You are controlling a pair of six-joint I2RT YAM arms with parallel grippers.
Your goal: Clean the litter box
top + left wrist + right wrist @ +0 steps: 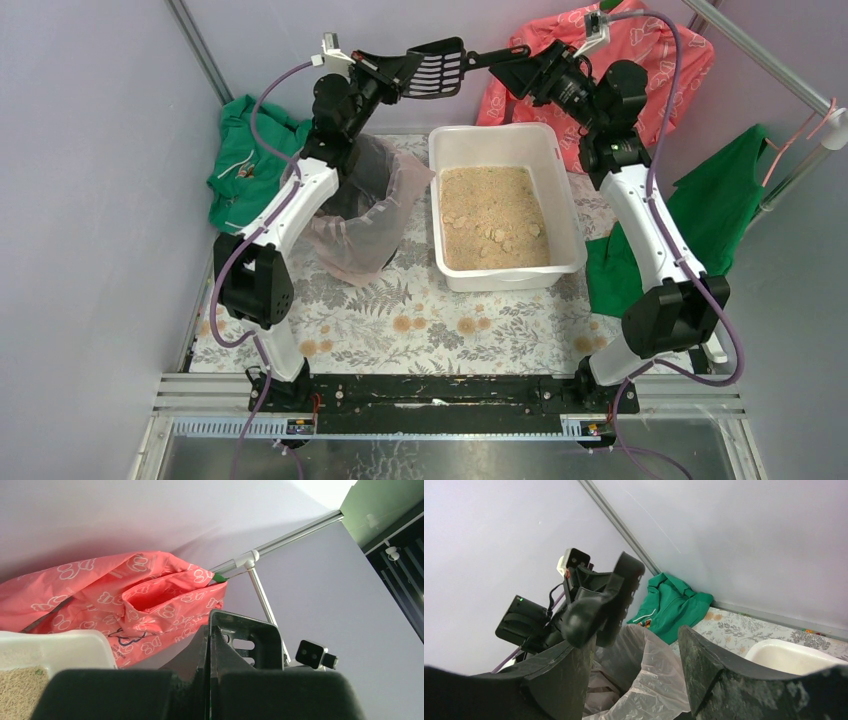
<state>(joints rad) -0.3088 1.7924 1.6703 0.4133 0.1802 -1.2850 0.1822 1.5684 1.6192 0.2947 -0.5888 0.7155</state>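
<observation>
Top view: the large white rectangular plastic litter box (pixel 505 133), holding tan granules, sits mid-table. A bag-lined round black bin (pixel 345 205) is just left of it, and green clothes (pixel 245 165) crowd both side edges.
Left wrist: the left gripper (pixel 209 680) clenches a black slotted plastic scoop (pixel 245 642).
Right wrist: the right gripper (pixel 636 645) is splayed, with the scoop's handle beside one finger.

A large white rectangular plastic litter box (pixel 510 280) stands on the floral-patterned surface (pixel 400 320), right of centre, with tan sandy granules (pixel 490 200) in it. Just beside it on the left stands a round black bin lined with a clear plastic bag (pixel 365 200). A crumpled green cloth garment (pixel 240 165) lies behind and left of the bin. A pink patterned cloth (pixel 660 70) hangs behind the box, and another green cloth (pixel 715 205) hangs to its right. Above the box's far rim, a black slotted plastic scoop (pixel 437 68) sits between the left pincer (pixel 397 70), which grips it, and the right pincer (pixel 505 58), spread at its handle end.
</observation>
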